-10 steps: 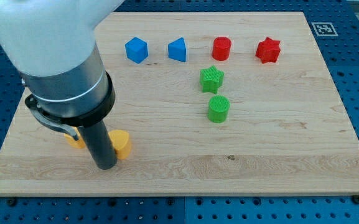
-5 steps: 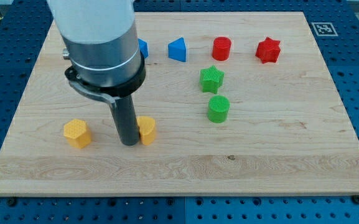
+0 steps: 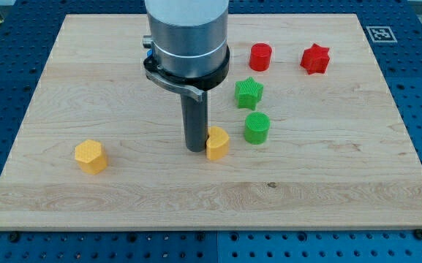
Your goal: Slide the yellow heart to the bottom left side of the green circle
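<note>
The yellow heart (image 3: 217,142) lies on the wooden board, just below and to the left of the green circle (image 3: 257,128), with a small gap between them. My tip (image 3: 195,149) touches the heart's left side. The arm's wide grey body rises above the rod and hides the two blue blocks at the view's top.
A green star (image 3: 249,92) sits just above the green circle. A red cylinder (image 3: 260,56) and a red star (image 3: 314,59) stand at the top right. A yellow hexagon (image 3: 91,156) lies at the lower left. The board's edge (image 3: 211,228) runs along the bottom.
My tip has moved right and slightly up, pushing the yellow heart from the lower left toward the green circle. The arm now covers the blue blocks. The yellow hexagon stayed put.
</note>
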`<state>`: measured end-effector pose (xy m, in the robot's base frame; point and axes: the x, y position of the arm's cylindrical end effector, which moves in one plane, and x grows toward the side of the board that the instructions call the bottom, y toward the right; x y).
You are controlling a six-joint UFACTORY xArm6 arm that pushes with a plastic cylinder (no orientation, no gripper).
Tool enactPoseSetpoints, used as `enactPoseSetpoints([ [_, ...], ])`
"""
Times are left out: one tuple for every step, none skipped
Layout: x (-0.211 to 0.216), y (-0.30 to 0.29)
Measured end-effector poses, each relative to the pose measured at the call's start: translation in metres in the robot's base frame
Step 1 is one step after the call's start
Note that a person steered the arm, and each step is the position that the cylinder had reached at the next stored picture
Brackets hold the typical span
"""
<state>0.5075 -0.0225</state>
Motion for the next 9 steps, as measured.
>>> enactPoseSetpoints([
  [0.0, 0.015],
  [-0.003, 0.019],
  [-0.008, 0.019],
  [-0.016, 0.019],
  [-0.031, 0.02],
  [-0.026, 0.041],
  [-0.003, 0.062],
  [0.0, 0.083],
  [0.0, 0.083],
])
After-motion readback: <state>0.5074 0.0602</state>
